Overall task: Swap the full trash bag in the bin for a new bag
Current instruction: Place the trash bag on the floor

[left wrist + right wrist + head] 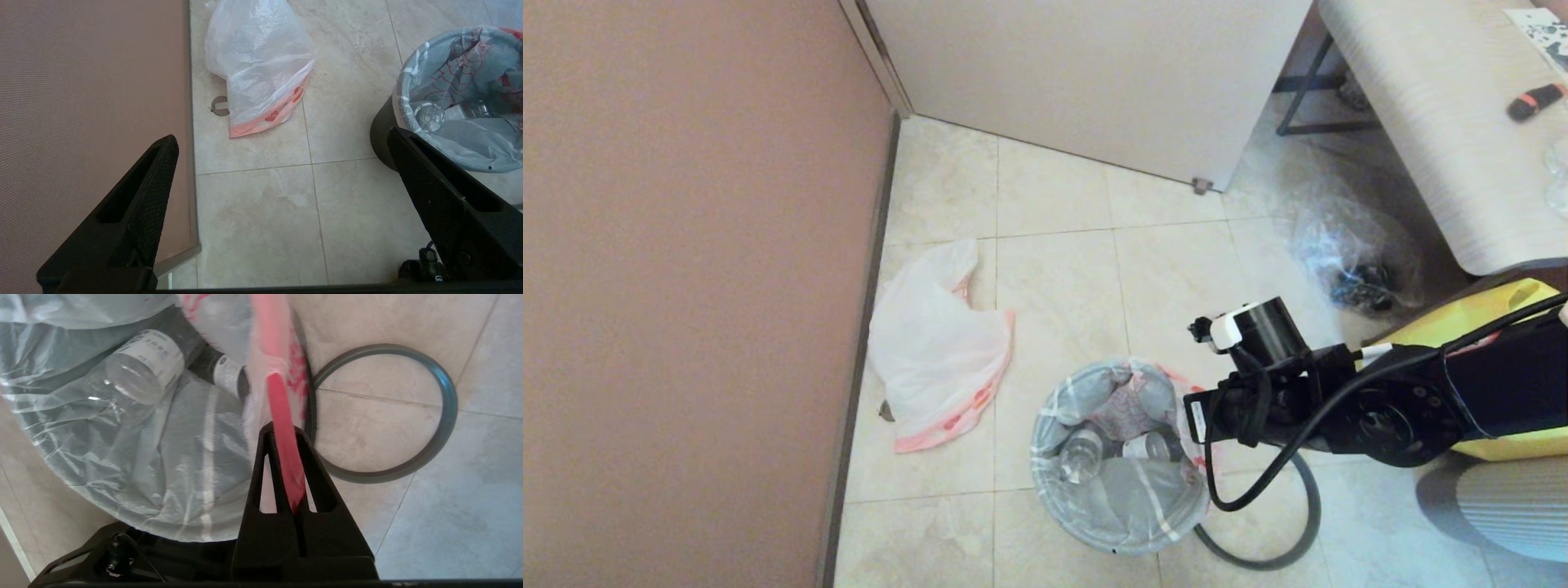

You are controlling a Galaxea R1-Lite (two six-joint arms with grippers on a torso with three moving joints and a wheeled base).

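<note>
The full trash bag sits in the bin, its film folded over the bin's edge, with a clear bottle and crumpled scraps inside. My right gripper is shut on the bag's pink-red rim band at the bin's right edge. The bin's dark grey hoop lies on the floor to the right of the bin. The new bag lies limp and flat on the tiles by the left wall. My left gripper hangs open above bare floor between the wall and the bin, out of the head view.
A pink wall bounds the left side and a pale door the back. A clear crinkly bag with dark contents lies at the right by a white bench. A yellow fabric bag sits behind my right arm.
</note>
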